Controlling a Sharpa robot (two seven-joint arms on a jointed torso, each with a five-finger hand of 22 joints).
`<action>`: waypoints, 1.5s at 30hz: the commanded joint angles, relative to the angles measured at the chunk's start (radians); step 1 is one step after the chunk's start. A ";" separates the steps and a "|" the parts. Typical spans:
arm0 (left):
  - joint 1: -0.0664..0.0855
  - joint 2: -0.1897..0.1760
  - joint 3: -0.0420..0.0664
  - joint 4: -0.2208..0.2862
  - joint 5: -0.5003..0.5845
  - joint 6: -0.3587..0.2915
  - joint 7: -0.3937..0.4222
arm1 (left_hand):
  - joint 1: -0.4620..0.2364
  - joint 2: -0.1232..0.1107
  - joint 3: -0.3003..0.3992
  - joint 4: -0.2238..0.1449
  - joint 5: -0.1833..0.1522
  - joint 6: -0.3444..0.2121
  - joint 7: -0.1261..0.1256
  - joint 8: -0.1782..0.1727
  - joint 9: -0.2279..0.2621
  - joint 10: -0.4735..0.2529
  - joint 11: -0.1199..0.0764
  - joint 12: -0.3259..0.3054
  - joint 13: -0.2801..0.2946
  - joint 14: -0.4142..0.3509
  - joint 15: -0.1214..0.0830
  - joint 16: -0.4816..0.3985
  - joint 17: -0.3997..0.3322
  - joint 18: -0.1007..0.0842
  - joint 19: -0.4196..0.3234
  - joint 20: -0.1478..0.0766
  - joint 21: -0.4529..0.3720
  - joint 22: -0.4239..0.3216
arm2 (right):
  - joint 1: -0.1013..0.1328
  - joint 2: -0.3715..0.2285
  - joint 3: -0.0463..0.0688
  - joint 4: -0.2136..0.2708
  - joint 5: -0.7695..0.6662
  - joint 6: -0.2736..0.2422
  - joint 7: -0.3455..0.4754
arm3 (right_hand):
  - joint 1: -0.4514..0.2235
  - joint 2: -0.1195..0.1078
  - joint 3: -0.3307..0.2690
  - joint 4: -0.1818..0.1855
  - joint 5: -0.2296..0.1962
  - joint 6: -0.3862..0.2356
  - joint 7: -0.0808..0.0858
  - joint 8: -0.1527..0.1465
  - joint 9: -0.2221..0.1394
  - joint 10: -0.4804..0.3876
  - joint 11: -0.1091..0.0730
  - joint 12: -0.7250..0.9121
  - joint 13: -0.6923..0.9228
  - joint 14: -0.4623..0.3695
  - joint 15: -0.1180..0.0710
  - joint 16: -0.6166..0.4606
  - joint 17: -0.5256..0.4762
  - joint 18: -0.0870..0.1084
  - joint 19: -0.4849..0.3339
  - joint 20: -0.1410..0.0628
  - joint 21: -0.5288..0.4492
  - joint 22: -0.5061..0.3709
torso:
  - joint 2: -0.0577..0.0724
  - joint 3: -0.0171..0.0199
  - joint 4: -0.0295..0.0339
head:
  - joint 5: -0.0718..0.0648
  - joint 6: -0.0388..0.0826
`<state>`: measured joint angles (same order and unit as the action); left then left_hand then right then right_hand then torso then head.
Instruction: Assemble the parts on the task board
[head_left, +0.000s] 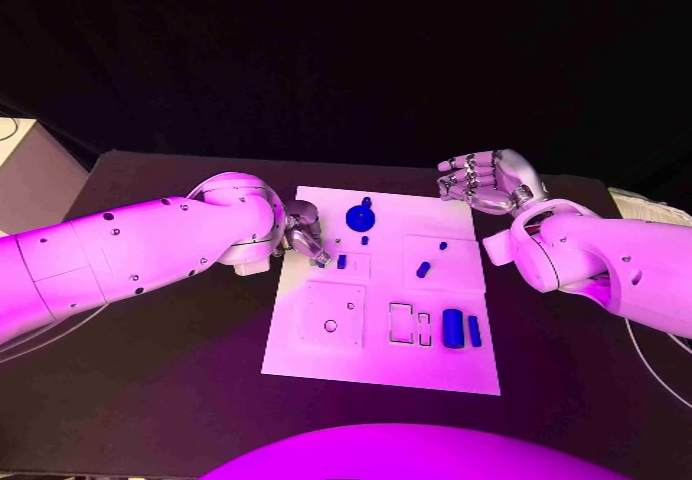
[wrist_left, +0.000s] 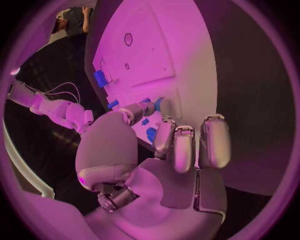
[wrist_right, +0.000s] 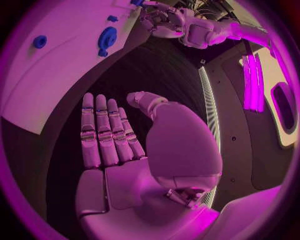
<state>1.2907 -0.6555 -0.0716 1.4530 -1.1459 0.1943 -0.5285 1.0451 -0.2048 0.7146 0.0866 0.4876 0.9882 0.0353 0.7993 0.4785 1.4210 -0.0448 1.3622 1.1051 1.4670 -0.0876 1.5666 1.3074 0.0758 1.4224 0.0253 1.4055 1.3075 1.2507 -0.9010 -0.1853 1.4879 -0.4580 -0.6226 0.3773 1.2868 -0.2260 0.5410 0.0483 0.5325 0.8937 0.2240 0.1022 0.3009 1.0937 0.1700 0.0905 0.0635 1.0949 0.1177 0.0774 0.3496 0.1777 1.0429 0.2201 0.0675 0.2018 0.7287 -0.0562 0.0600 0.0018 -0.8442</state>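
Head view: white board (head_left: 378, 345) lies mid-frame on the counter (head_left: 173, 400), long axis up-down. Left hand (head_left: 306, 238) pinches a blue part (head_left: 342, 261) at its upper-left edge; right hand (head_left: 488, 180) spread, upper right.

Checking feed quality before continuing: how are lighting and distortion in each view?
Head view: magenta light washes the task board, blue parts stay legible, background black. Left wrist view: fisheye bends the board edge; left hand looms large. Right wrist view: right hand evenly lit, rim dark.
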 joint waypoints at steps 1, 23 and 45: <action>-0.003 0.006 -0.002 0.000 0.010 0.007 0.010 | -0.003 0.004 0.142 -0.147 -0.006 0.002 -0.013 0.002 -0.001 0.005 -0.002 0.002 -0.001 0.104 -0.005 0.004 0.263 -0.017 0.004 -0.002 0.002 0.073 | -0.001 0.000 0.000 0.002 -0.007 0.015 0.008 | -0.003 0.004 0.000 -0.005 0.006 0.004 0.012 -0.005 -0.002 0.007 0.000 -0.004 -0.001 -0.002 0.004 -0.005 -0.001 0.004 0.004 0.004 0.002 -0.001 | 0.000 0.0002 -0.0001 | -0.001 -0.001; -0.003 0.003 -0.003 -0.010 0.004 0.018 0.010 | -0.036 -0.006 0.023 -0.100 -0.019 -0.007 -0.022 -0.003 0.001 -0.002 -0.008 -0.008 -0.004 0.102 -0.010 0.001 0.256 -0.014 -0.004 -0.005 -0.013 0.060 | -0.001 -0.002 0.000 0.003 -0.007 0.015 0.009 | -0.003 0.004 0.000 -0.005 0.006 0.004 0.012 -0.005 -0.002 0.007 0.000 -0.004 -0.001 -0.002 0.004 -0.005 -0.001 0.004 0.004 0.004 0.002 -0.001 | 0.000 -0.0008 0.0005 | -0.003 0.000; -0.003 0.001 -0.003 -0.013 -0.001 0.004 0.011 | -0.046 -0.001 -0.171 0.019 -0.185 0.016 -0.026 -0.027 -0.016 -0.005 -0.011 -0.012 0.009 0.102 -0.013 0.002 0.258 -0.014 -0.001 -0.010 -0.017 0.059 | -0.001 -0.001 0.000 0.004 -0.006 0.016 0.009 | -0.003 0.004 0.000 -0.005 0.006 0.004 0.012 -0.005 -0.002 0.007 0.000 -0.004 -0.001 -0.002 0.004 -0.005 -0.001 0.004 0.004 0.004 0.002 -0.001 | 0.000 -0.0001 0.0000 | -0.005 0.000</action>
<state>1.2890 -0.6555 -0.0741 1.4382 -1.1453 0.1941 -0.5249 1.0093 -0.2063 0.5474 0.1020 0.3086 1.0006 0.0052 0.7782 0.4632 1.4172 -0.0520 1.3554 1.1134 1.4668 -0.0946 1.5666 1.3074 0.0758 1.4183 0.0216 1.3923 1.3074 1.2507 -0.9023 -0.1853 1.4897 -0.4578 -0.6222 0.3776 1.2870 -0.2262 0.5409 0.0484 0.5325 0.8936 0.2240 0.1022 0.3009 1.0937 0.1700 0.0906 0.0635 1.0949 0.1177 0.0774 0.3499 0.1777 1.0429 0.2201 0.0675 0.2020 0.7284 -0.0566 0.0604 -0.0027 -0.8449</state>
